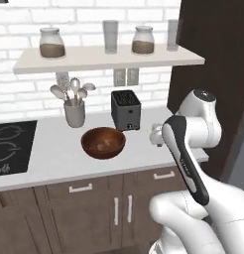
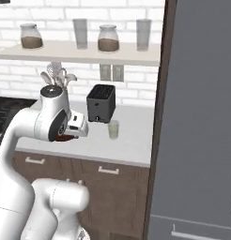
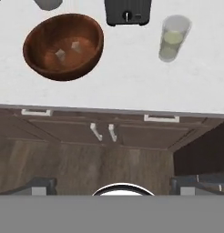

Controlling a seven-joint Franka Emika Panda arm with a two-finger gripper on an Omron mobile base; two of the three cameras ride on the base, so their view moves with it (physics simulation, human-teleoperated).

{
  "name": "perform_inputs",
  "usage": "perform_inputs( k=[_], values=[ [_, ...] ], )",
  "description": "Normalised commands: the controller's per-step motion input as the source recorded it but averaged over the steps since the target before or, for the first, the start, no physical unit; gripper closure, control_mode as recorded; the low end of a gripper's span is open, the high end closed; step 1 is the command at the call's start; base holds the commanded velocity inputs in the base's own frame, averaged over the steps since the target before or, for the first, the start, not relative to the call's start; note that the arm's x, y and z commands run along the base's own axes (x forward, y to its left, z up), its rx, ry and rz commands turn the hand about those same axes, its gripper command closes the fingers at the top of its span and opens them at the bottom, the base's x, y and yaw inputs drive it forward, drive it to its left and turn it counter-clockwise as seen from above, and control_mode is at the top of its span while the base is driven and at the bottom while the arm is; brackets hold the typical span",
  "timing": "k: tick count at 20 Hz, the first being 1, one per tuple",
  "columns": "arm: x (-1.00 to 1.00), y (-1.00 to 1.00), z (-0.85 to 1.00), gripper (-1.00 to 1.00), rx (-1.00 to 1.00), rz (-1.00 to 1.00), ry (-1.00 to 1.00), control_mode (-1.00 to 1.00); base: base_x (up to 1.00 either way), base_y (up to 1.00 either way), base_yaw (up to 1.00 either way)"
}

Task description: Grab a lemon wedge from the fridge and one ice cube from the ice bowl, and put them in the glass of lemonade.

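Left base view
- ice bowl (image 1: 103, 143): sits on the pale tabletop (image 1: 49, 158), in front of the toaster (image 1: 126, 109) and the utensil cup (image 1: 74, 113), apart from both.
- arm (image 1: 186, 158): rises from the lower right, its elbow bent over the tabletop's right end.
- shelf (image 1: 106, 58): carries two jars and two tall glasses.
- stove (image 1: 10, 146): dark plate at the tabletop's left end.

Right base view
- fridge (image 2: 202, 122): tall grey door closed, filling the right side, with a drawer handle low down.
- glass of lemonade (image 2: 113, 129): stands upright on the tabletop, just in front and to the right of the toaster, near the fridge's side panel.
- arm: stands at left, with its wrist over the tabletop's front edge, hiding most of the bowl.

Hand view
- pincer (image 3: 113, 184): wide open, the two dark tips far apart at the bottom, nothing between them; it hangs over the floor in front of the cabinet doors (image 3: 102, 132).
- ice bowl: upper left on the tabletop, with two pale ice cubes (image 3: 67, 50) lying inside.
- glass of lemonade: upper right, apart from the bowl, pale yellow-green liquid inside.
- toaster: top edge, between bowl and glass.
- lemon wedge: cannot tell where it lies.
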Motion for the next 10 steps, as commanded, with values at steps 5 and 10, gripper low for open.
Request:
perform_inputs(
  k=[5, 10],
  values=[
    [0.00, 0.00, 0.00, -1.00, 0.00, 0.00, 0.00, 1.00, 0.73, 0.65, 0.10],
    [0.00, 0.00, 0.00, -1.00, 0.00, 0.00, 0.00, 1.00, 0.37, 0.04, 0.03]
  ],
)
